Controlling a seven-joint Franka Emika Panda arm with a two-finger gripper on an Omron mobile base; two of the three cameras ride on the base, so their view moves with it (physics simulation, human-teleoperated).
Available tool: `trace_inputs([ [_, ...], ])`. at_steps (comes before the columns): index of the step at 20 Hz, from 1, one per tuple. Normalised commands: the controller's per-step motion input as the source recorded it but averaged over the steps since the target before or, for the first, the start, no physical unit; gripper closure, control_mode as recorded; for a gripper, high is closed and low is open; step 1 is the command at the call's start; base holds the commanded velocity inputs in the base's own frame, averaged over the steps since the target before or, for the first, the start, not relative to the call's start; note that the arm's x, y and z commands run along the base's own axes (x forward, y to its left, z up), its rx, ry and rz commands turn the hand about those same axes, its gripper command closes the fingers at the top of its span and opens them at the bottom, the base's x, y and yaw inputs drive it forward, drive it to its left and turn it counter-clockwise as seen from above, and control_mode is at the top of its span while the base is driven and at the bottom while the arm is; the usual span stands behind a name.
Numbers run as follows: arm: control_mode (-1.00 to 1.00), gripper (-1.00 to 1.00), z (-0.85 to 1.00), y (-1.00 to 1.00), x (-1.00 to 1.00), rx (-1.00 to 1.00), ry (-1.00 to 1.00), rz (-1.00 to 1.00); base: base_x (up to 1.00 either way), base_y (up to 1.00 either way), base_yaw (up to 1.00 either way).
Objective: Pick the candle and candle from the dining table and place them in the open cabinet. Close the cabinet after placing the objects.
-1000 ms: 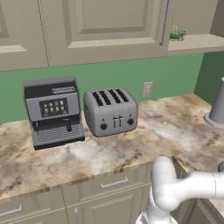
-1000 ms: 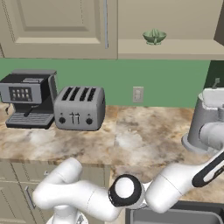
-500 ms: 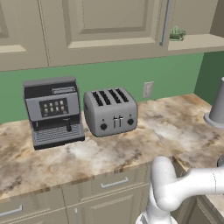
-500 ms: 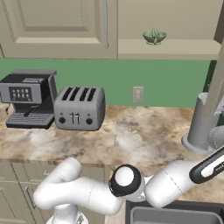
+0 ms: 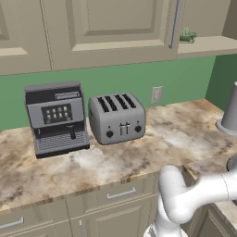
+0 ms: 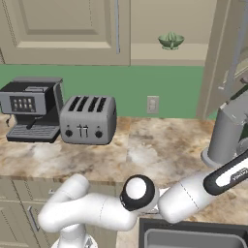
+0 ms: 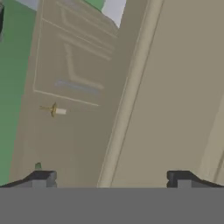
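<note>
The gripper shows just its two tips, spread wide with nothing between them. Far beyond them a small candle on a brass stick lies sideways in the rolled hand view, blurred; its support is hard to make out.

One black-and-grey espresso machine and one silver four-slot toaster are standing on the mottled brown marble countertop. One small green bowl is sitting on the open beige shelf. One slim cream taper candle on a brass stick is showing in the hand view.
</note>
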Motion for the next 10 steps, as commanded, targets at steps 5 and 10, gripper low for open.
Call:
trace_inputs([
  [5, -1.00, -1.00, 0.29, 0.54, 0.00, -0.31, 0.00, -0.23, 0.00, 0.00, 0.00],
  [10, -1.00, -1.00, 0.29, 0.62, 0.00, -0.31, 0.00, -0.23, 0.00, 0.00, 0.00],
])
